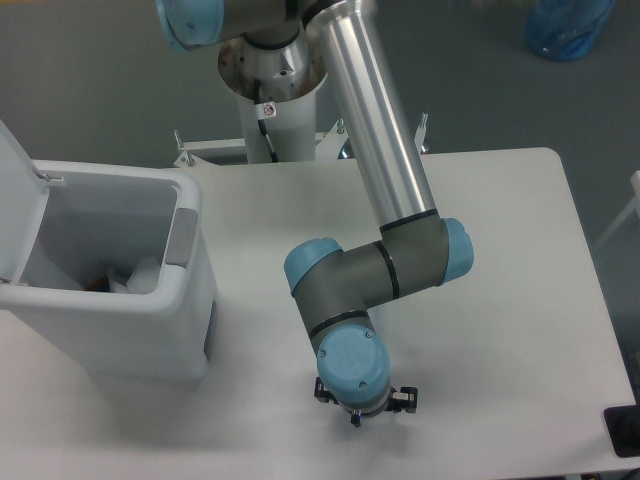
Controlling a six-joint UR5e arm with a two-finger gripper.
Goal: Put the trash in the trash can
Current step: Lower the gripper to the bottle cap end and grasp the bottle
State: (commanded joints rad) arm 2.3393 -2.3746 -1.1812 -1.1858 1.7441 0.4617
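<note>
The bin (150, 330) is a big white rectangular tub at the table's left side, with a grey panel on its right rim. Its lid (15, 190) stands open, and white trash (135, 278) lies inside.

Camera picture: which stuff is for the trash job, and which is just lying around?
For the job:
- trash can, lid open
- white trash inside it
- end effector, under the arm; anything it holds is hidden

Just lying about:
- blue object on the floor
- black thing at the picture's right edge
</note>
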